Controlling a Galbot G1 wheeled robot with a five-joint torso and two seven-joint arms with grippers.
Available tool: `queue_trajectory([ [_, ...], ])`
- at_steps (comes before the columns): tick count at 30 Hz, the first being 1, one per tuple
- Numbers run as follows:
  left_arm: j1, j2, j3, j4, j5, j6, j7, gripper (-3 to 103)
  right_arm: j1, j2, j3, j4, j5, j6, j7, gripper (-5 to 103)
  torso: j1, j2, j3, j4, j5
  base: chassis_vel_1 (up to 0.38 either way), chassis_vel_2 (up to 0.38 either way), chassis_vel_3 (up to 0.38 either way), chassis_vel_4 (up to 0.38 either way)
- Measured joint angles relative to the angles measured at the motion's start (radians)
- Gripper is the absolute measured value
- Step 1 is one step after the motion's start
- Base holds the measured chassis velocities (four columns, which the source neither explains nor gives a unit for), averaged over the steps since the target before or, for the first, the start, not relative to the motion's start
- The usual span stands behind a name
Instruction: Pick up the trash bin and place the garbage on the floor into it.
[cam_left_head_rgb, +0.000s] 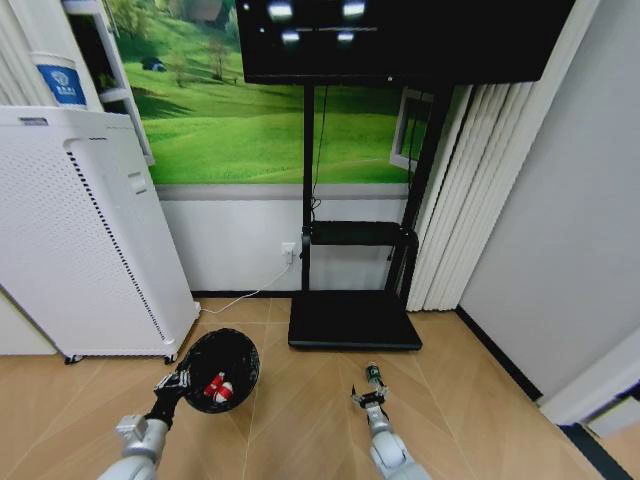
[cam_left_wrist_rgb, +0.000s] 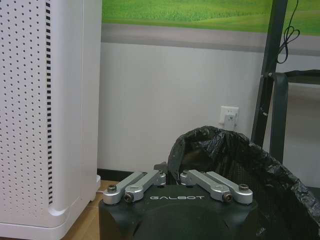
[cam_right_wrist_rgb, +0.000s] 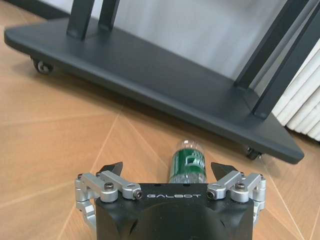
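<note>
The black trash bin (cam_left_head_rgb: 222, 368), lined with a dark bag and holding two red-and-white wads (cam_left_head_rgb: 217, 389), is held tilted above the wooden floor (cam_left_head_rgb: 300, 420) just beside the white perforated cabinet (cam_left_head_rgb: 80, 240), its near rim clamped by the left tool (cam_left_head_rgb: 172, 383). The green bottle (cam_right_wrist_rgb: 188, 162) lies on the floor in front of the black stand's base (cam_left_head_rgb: 352, 320), between the wide-open fingers of the right tool (cam_right_wrist_rgb: 168, 170), which grips nothing.

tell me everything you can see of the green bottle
The bottle is small, clear and see-through, with a green-and-white label and a pale cap end. It lies on its side on the wooden floor, near the black stand base. The right gripper is open, its fingers either side of the bottle, not yet touching.
</note>
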Motion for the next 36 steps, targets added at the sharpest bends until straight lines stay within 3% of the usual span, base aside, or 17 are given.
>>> queue_trajectory([
  [8,-0.010,-0.002,0.009,0.015,0.001,-0.012,0.012,7,0.049,0.033,0.008,-0.105,-0.005,-0.024,0.042,97,0.000,0.000,0.000,0.0000,-0.0001,0.000,0.000,0.000,0.000],
  [12,-0.011,-0.003,0.010,0.027,0.001,-0.017,0.023,7,0.071,0.048,0.013,-0.156,-0.005,-0.035,0.073,90,0.000,0.000,0.000,0.0001,0.0000,0.000,0.000,0.000,0.000],
  [20,-0.016,-0.005,0.013,0.039,-0.005,-0.020,0.034,7,0.127,0.062,0.018,-0.232,0.006,-0.053,0.092,89,0.000,0.000,0.000,0.0001,0.0000,0.000,0.000,0.000,0.000],
  [36,-0.008,-0.020,0.010,0.029,-0.017,-0.030,0.056,7,0.160,0.065,0.021,-0.265,0.079,-0.140,0.143,82,0.000,0.000,0.000,0.0000,0.0000,0.000,0.000,0.000,0.000],
])
